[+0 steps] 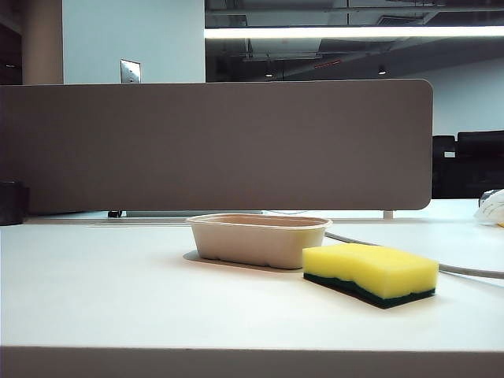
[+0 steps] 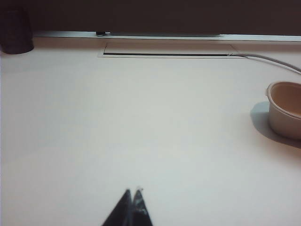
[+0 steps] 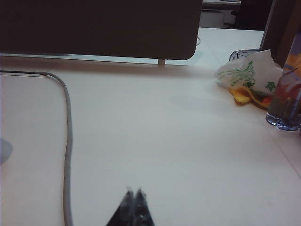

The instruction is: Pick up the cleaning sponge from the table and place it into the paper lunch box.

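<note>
Across the whole scene spreads the white worktop [image 1: 118,299], and behind it stands the grey-brown divider [image 1: 220,146], upright along the far edge. A grey cable [image 3: 68,141] runs from the divider's foot over the worktop; in the exterior view it passes behind the box and sponge toward the right. Near the middle of the worktop sits the beige lunch box [image 1: 260,240], upright, open side up and with nothing showing above its rim; the left wrist view catches one rounded end of it. Just beside the box, nearer the camera and to the right in the exterior view, lies the sponge [image 1: 370,272], flat, yellow foam up and dark green layer down. Whether it touches the box cannot be told.

At the far right of the worktop lie a white bag with green print [image 3: 247,75] and a clear bottle-like thing [image 3: 284,101] next to it. A dark round object [image 1: 12,203] stands at the far left by the divider.

Neither arm shows in the exterior view. The left gripper [image 2: 131,194] hangs over bare worktop, well apart from the box, its fingers [image 2: 123,209] pressed together on nothing. The right gripper [image 3: 134,194] hangs over bare worktop beside the cable, its fingers [image 3: 142,207] likewise together and empty.
</note>
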`<state>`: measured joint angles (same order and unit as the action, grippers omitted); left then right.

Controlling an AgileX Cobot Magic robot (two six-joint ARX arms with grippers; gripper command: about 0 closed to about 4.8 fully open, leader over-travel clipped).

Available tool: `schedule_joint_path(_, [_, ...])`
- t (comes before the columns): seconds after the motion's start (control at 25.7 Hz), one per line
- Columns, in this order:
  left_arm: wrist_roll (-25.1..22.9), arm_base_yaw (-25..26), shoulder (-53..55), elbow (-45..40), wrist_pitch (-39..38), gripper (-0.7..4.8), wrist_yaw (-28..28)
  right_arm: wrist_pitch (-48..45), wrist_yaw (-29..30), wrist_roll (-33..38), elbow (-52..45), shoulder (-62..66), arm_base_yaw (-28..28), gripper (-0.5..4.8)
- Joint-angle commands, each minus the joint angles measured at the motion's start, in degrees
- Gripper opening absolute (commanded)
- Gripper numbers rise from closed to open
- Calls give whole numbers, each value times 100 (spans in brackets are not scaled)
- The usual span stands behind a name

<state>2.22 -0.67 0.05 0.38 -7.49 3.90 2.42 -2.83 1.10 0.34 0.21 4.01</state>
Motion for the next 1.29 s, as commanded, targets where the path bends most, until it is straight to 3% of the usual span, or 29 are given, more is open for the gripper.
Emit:
schedule_joint_path(0.04, [-7, -4, 9, 4, 66, -5, 20, -101, 17, -2, 28, 2, 2, -4])
schedule_joint_path(0.35, [-7, -63, 9, 4, 66, -5, 4, -98, 20, 0, 28, 2, 2, -4])
schedule_joint_path(0.62, [-9, -999, 164, 4, 79, -5, -44, -98, 96, 136, 28, 2, 4, -4])
schedule_joint_path(0.82, [-9, -2061, 566, 4, 72, -5, -42, -98, 658, 1521, 28, 2, 4, -3])
schedule_joint_path(1.01, [-7, -3029, 920, 4, 72, -5, -9, -98, 1635, 2081, 28, 2, 7, 1])
schedule_joint_path(1.09, [-7, -3289, 1029, 4, 70, -5, 0, -83, 2135, 2446, 31, 2, 4, -1])
schedule_joint_path(1.17, [-7, -3499, 1126, 4, 70, -5, 0, 258, 2358, 3322, 94, 13, 7, -1])
schedule_joint_path(1.29, [-7, -3646, 1213, 4, 68, -5, 0, 920, 2583, 3379, 291, 46, 9, -1])
